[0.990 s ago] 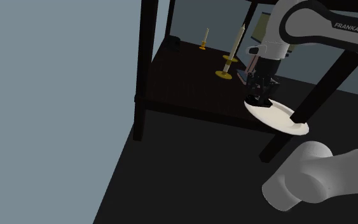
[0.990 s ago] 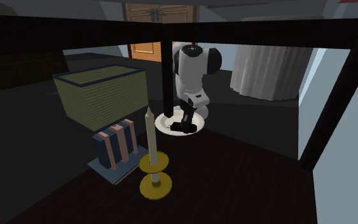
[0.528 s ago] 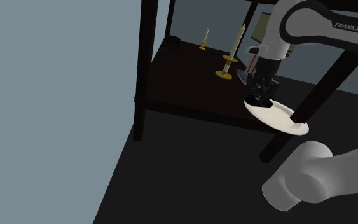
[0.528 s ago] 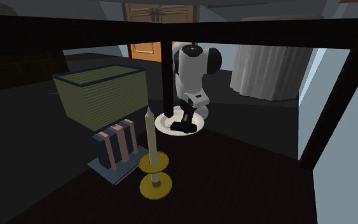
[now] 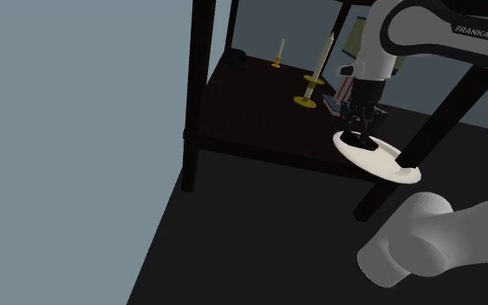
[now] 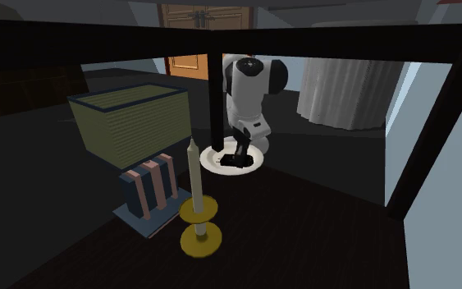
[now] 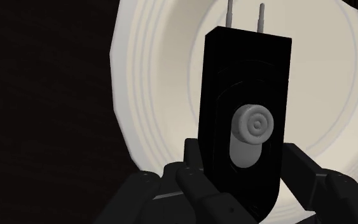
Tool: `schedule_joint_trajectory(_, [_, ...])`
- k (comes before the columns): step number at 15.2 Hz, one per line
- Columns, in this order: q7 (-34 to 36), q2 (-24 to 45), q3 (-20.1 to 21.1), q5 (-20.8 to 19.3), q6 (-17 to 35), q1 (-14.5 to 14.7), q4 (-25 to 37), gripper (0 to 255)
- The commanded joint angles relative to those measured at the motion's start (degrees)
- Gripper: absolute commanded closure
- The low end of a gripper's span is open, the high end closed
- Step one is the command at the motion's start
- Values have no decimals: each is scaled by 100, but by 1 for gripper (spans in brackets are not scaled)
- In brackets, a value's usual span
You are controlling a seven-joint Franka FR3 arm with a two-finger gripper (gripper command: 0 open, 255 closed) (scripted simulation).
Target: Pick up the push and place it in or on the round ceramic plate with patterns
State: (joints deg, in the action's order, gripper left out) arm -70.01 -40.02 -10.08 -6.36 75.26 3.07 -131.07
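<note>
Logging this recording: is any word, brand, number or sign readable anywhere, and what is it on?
"FRANKA EMIK": white letters on the dark band of the robot arm, cut off by the shoulder view's right edge.
Black push-button block: no lettering, only a grey round button.
White plate: no words or numbers to read.

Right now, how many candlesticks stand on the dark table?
2. The tall candlestick stands nearer the white plate. The small candlestick stands farther back on the dark table, near its far edge. Others could be hidden.
</note>
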Motion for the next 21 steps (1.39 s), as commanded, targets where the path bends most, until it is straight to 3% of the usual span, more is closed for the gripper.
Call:
schedule_joint_trajectory(1, [40,80,60,49,-91,26,802,255])
schedule_joint_trajectory(4, [32,167,69,63,-295,38,1093,255])
schedule_joint_trajectory(11, [-189,-1168,13,-194,-927,-173,405,255])
schedule_joint_trajectory(21, [-280,-1515,41,-205,-285,-417,-593,255])
